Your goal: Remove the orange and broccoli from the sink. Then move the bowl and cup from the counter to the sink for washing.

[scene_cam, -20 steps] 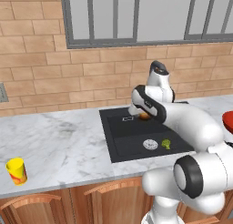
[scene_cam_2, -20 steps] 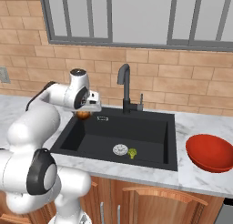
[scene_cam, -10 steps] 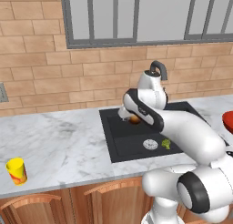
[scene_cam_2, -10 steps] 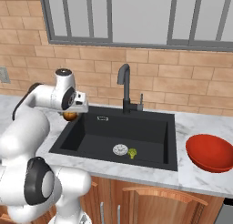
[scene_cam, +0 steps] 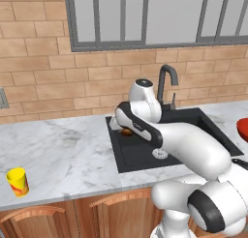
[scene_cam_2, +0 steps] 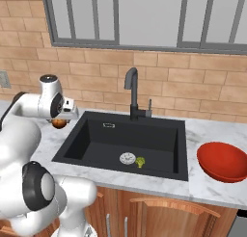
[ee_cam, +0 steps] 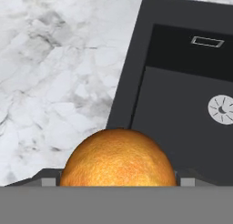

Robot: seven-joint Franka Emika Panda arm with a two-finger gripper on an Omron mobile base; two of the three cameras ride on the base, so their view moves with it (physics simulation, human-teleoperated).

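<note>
The step in hand is the first removal: the orange (ee_cam: pixel 118 158) is clasped between the jaws of the gripper (scene_cam_2: pixel 60 121) and is carried above the left rim of the sink (scene_cam_2: pixel 77 137), over the seam between basin and marble tabletop (ee_cam: pixel 54 73). In the hand view the fruit sits squarely between the two fingertips, with the rim and the white drain (ee_cam: pixel 220 109) below it.

The broccoli (scene_cam_2: pixel 140 162) lies on the sink floor just beside the drain, untouched. The red bowl (scene_cam_2: pixel 223 160) rests on the tabletop to the right of the sink. The yellow cup (scene_cam: pixel 17 181) stands well apart on the tabletop at the far left, near the front edge.

Judgement: one of four transfers is under way and none is complete. The next move calls for carrying the orange fully clear of the rim onto open marble to the left, lowering it close to the surface, and only then parting the jaws. A round fruit let go too near the edge may well roll back into the basin.
</note>
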